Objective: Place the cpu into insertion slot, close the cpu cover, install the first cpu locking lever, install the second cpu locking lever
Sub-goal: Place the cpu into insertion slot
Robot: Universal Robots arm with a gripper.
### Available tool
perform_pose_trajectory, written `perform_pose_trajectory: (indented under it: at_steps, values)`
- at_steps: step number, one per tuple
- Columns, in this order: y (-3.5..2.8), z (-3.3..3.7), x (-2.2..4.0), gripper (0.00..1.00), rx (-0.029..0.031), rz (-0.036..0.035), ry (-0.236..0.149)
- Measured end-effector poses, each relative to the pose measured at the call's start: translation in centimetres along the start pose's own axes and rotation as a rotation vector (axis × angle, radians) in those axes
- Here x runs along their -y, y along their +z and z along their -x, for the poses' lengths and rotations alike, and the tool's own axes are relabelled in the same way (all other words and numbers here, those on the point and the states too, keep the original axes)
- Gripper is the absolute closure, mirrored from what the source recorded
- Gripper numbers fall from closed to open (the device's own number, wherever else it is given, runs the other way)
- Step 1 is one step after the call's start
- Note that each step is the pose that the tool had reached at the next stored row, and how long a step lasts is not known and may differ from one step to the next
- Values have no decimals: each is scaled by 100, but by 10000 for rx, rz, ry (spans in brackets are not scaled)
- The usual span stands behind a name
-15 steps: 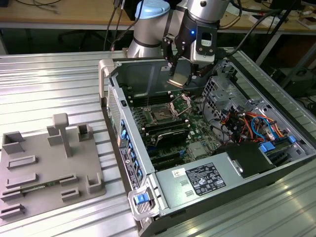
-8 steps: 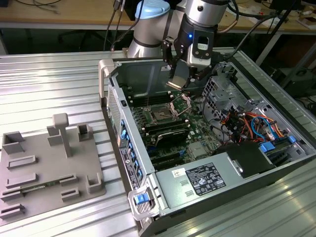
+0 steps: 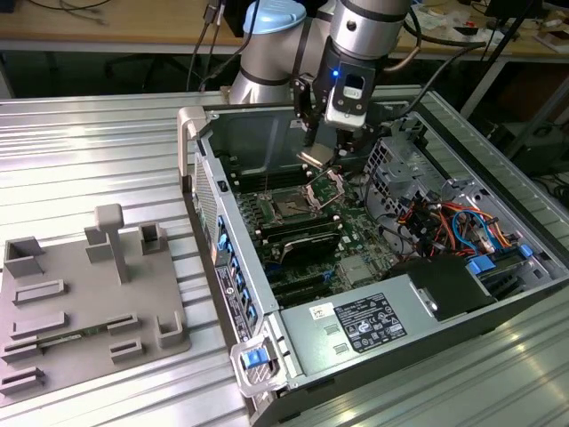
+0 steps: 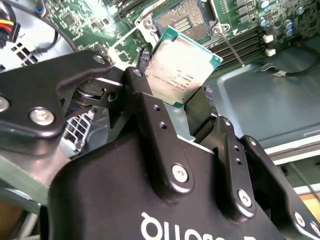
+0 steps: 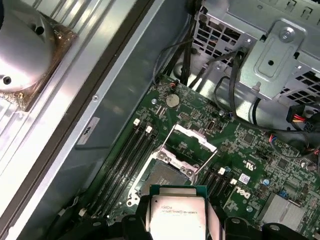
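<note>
Black jointed end effector (image 4: 170, 95) looms closest in both wrist views. Its two fingers are clamped on opposite edges of the cpu (image 4: 182, 62), a small flat square with a dull silver metal top and a green rim. In the exterior view the end effector (image 3: 315, 153) hangs inside an open grey metal computer case (image 3: 191, 133) that lies on its side on a ribbed aluminium desk (image 3: 89, 151). The cpu (image 5: 175, 215) is held in the air, apart from the green motherboard (image 5: 240, 150), and it looks slightly tilted rather than level with the board. Just beyond it in the first wrist view lies the insertion slot (image 5: 167, 175), a bare square socket in a silvery surround, uncovered. The cpu cover (image 5: 192, 142), a thin silvery hinged frame with a square window, stands raised at the slot's edge, on the exterior view's right of it. The step in hand appears to be seating the cpu. Doing it well likely means bringing the cpu level and square with the slot, matching its edges to the surround, and setting it down gently without pressing, on a path that stays clear of the raised cpu cover.
</note>
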State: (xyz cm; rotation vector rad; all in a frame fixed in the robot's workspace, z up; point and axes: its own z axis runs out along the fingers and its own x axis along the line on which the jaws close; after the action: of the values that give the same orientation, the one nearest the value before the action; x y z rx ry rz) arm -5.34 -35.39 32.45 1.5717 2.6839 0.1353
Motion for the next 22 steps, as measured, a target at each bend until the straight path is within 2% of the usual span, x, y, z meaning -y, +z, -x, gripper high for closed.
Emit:
perform_pose_trajectory:
  at_steps: [4, 10, 20, 21, 22]
  values:
    - [51, 1, 5, 46, 46, 9, 523]
    - [119, -9, 28, 46, 23, 30, 639]
    - [194, -21, 35, 46, 91, 46, 1390]
    - [219, -22, 37, 46, 108, 50, 1586]
    - [255, -22, 41, 46, 149, 59, 2030]
